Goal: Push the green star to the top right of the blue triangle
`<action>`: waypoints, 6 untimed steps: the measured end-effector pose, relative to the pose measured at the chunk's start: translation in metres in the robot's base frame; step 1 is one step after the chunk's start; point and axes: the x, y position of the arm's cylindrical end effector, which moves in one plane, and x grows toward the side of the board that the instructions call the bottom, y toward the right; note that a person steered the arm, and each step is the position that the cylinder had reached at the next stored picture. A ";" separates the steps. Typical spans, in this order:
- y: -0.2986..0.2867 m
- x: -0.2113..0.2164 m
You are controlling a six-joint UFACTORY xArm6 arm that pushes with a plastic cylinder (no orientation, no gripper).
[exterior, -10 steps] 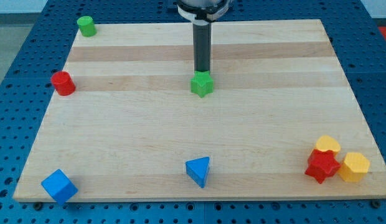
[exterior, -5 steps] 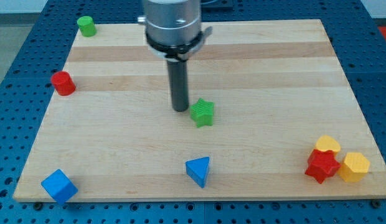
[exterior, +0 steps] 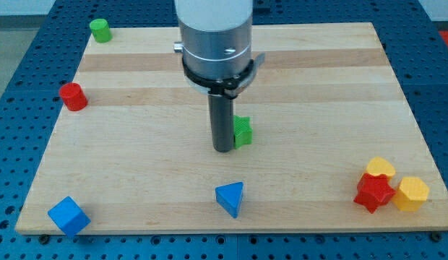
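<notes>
The green star (exterior: 243,131) lies near the board's middle, partly hidden behind my rod. My tip (exterior: 223,149) rests on the board against the star's left side, slightly toward the view's bottom. The blue triangle (exterior: 230,198) lies below them near the board's bottom edge, a short gap under my tip. The star is above and slightly right of the triangle.
A green cylinder (exterior: 100,29) stands at the top left and a red cylinder (exterior: 73,96) at the left edge. A blue cube (exterior: 68,215) sits at the bottom left. A red star (exterior: 373,193) and two yellow blocks (exterior: 412,193) cluster at the bottom right.
My tip moved from above the green star round to its left and toward the view's bottom. The star slid toward the view's bottom and slightly right.
</notes>
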 end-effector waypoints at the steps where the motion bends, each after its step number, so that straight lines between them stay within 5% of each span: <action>1: 0.002 0.000; 3: -0.024 -0.001; 6: -0.006 -0.060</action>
